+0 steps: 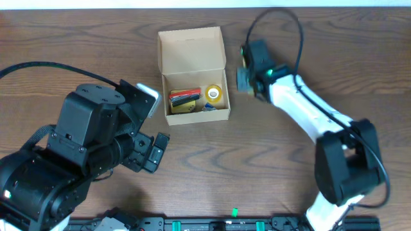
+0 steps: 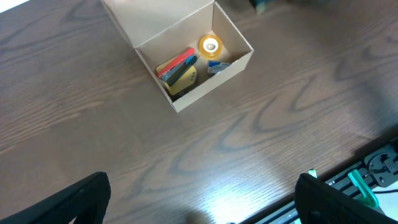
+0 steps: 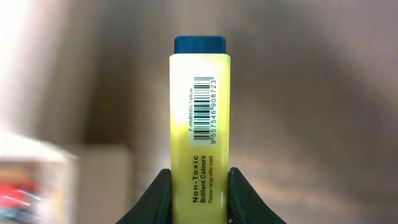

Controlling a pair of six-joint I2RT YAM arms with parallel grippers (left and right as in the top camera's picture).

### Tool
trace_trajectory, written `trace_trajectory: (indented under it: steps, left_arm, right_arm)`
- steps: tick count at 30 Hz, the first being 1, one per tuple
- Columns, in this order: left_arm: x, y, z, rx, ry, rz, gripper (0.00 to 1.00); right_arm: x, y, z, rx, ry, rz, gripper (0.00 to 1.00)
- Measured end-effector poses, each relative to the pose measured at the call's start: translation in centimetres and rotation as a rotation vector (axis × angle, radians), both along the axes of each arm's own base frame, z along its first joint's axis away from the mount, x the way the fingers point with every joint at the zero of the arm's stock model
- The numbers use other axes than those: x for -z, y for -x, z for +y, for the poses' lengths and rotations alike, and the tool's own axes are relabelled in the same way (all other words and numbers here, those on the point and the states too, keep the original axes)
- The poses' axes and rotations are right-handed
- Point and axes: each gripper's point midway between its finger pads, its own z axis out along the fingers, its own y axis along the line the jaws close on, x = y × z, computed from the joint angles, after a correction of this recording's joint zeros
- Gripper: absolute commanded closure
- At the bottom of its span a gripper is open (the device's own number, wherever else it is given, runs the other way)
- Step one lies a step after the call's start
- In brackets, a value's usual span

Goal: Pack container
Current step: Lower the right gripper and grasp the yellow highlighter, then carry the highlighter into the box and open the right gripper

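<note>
The tan cardboard container stands open at the back middle of the table, its flap lid raised behind it. It also shows in the left wrist view. Inside lie a yellow tape roll, a red and dark item and a yellow pad. My right gripper is just right of the container and is shut on a yellow highlighter with a blue cap. My left gripper is open and empty, in front of and left of the container.
The left arm's bulky body fills the front left. The right arm runs from the front right to the back. A black rail lines the front edge.
</note>
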Motion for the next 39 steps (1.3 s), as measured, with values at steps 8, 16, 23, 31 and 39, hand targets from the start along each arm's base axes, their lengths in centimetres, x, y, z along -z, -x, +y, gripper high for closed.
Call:
trace_trajectory:
  steps: [8,16,23,31,39]
  left_arm:
    - [0.0,0.0,0.0,0.000,0.000,0.000,0.05]
    - [0.0,0.0,0.0,0.000,0.000,0.000,0.05]
    - [0.0,0.0,0.0,0.000,0.000,0.000,0.05]
    - [0.0,0.0,0.0,0.000,0.000,0.000,0.05]
    - [0.0,0.0,0.0,0.000,0.000,0.000,0.05]
  right_arm:
    - [-13.0,-1.5,6.0,-0.313,-0.098,-0.307,0.99]
    - [-5.4,4.9,14.6,-0.938,0.093,-0.180,0.98]
    - [-0.3,6.3,16.1,-1.243,0.260,-0.166,0.99]
    - [3.5,5.2,16.2,-1.356,0.379,-0.178,0.95]
    - [3.2,3.7,16.6,-1.359,0.444,-0.249,0.57]
